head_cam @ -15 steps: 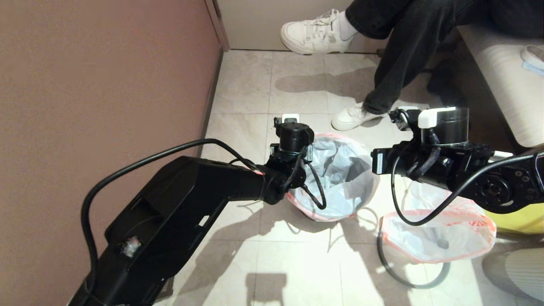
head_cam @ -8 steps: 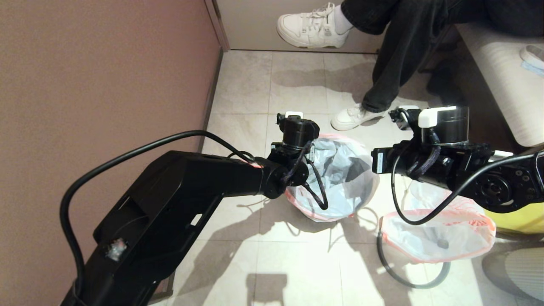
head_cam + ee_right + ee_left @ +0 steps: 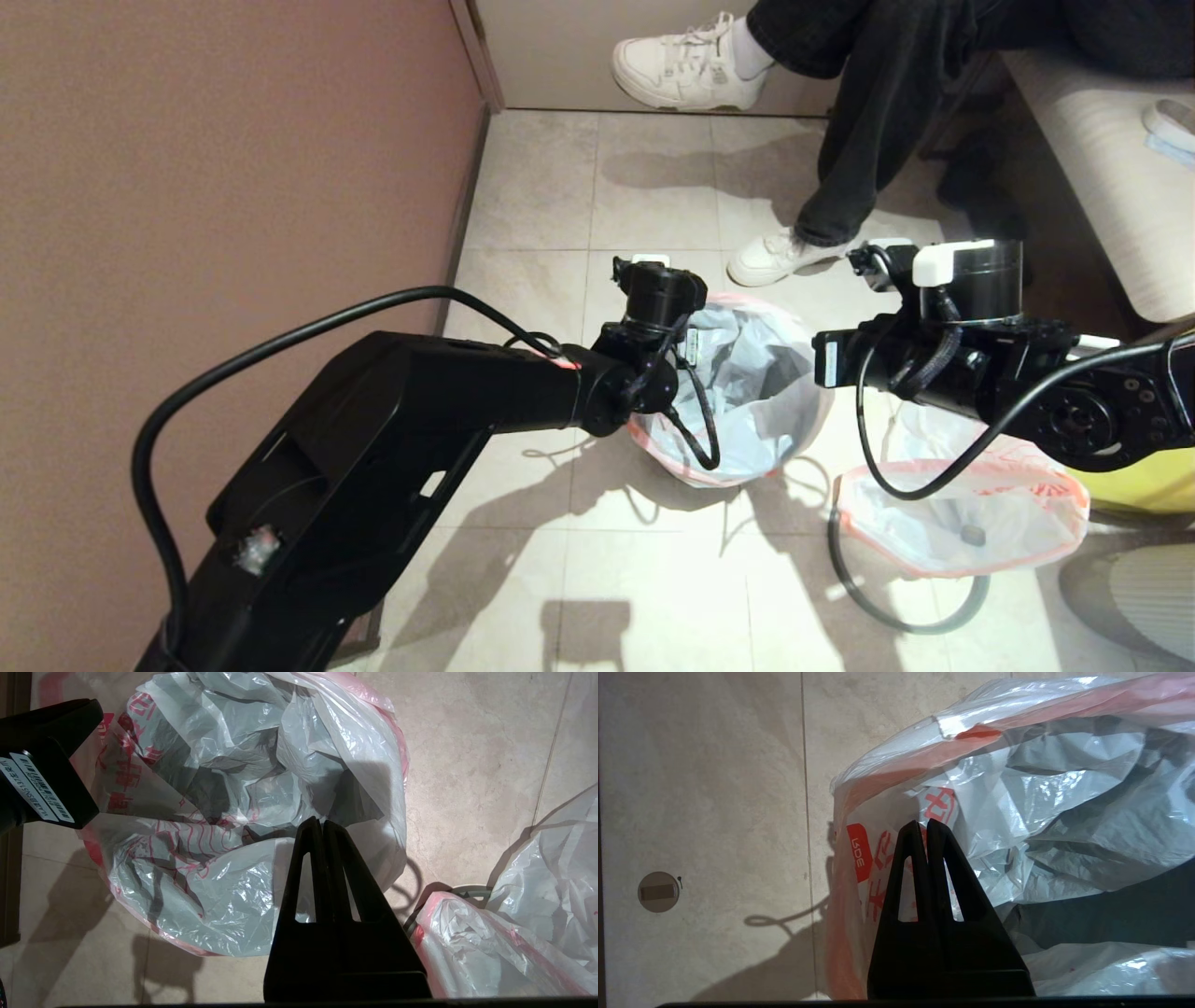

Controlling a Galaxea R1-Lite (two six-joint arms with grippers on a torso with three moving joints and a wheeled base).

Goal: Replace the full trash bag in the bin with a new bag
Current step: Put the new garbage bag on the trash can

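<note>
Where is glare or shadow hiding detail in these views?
Head view: sunlight washes out the floor by the full bag, under hard arm shadows. Left wrist view: bright highlights on the new bag, its hollow dark. Right wrist view: the right gripper shades the film.

This looks like a lived-in indoor room, perhaps a home or lounge corner. The floor [image 3: 644, 196] is laid with pale beige tiles, a plain brownish-pink wall [image 3: 224, 149] rises on the left, and a seated person [image 3: 878, 103] in dark trousers and white sneakers [image 3: 686, 70] rests on a light upholstered sofa [image 3: 1102, 159] at the right.
</note>
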